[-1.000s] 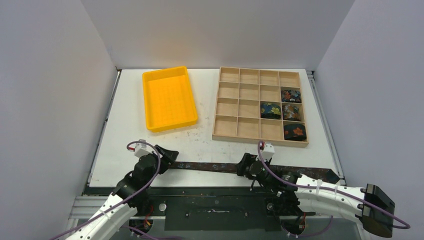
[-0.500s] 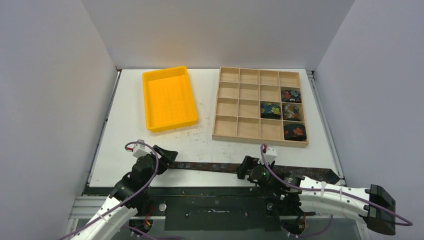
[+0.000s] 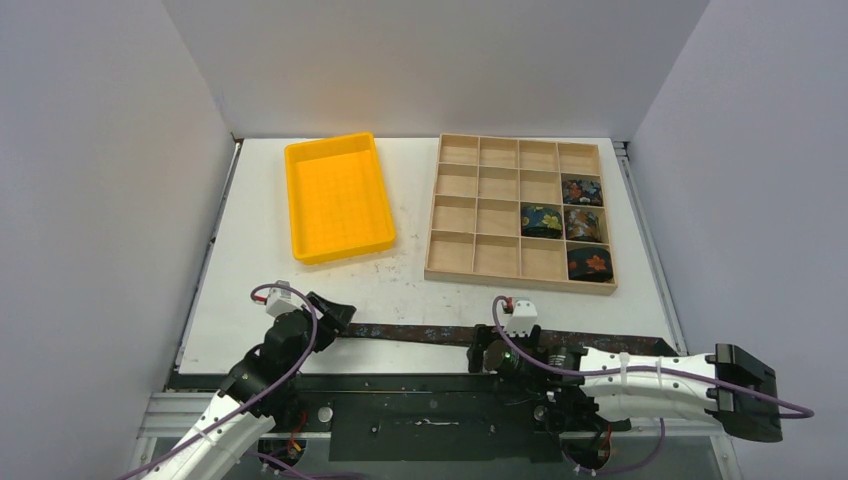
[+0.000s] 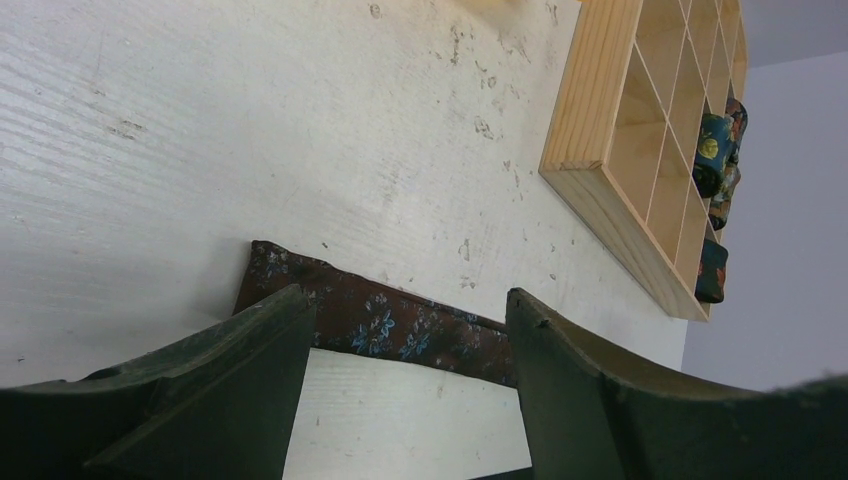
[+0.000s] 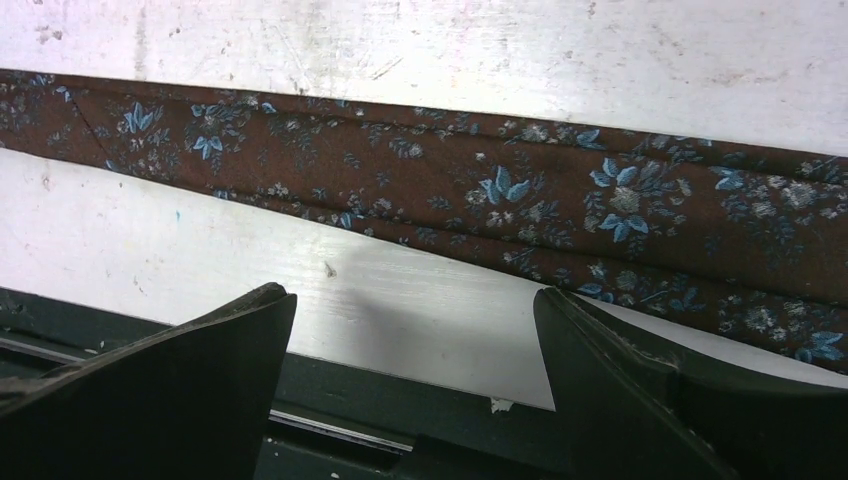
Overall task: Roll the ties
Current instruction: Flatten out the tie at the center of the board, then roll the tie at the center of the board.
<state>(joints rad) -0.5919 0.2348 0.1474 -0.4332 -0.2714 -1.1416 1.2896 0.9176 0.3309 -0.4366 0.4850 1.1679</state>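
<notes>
The tie [image 5: 520, 190] lies flat at full length, likely so it can be rolled from one end. Its narrow end sits just ahead of the left gripper [image 4: 402, 312], whose jaws stand spread and empty; the right gripper [image 5: 412, 300], likewise released, hovers just short of the strip's middle

One unrolled tie [image 3: 420, 333] [image 4: 400, 325] [image 5: 500, 190], a long dark-brown strip printed with small blue flowers, is laid flat from 9 to 3 o'clock along the 6 o'clock edge of the desk [image 3: 250, 250]. Four coiled ties are seated in separate cells of the wooden tray [image 3: 520, 281]. Three are stacked in its 3 o'clock column: a multicolour coil [image 3: 582, 190], a second coil [image 3: 583, 224] and an orange-flowered coil [image 3: 590, 264]. A blue-and-yellow coil [image 3: 541, 220] is set at 9 o'clock of the second coil.
</notes>
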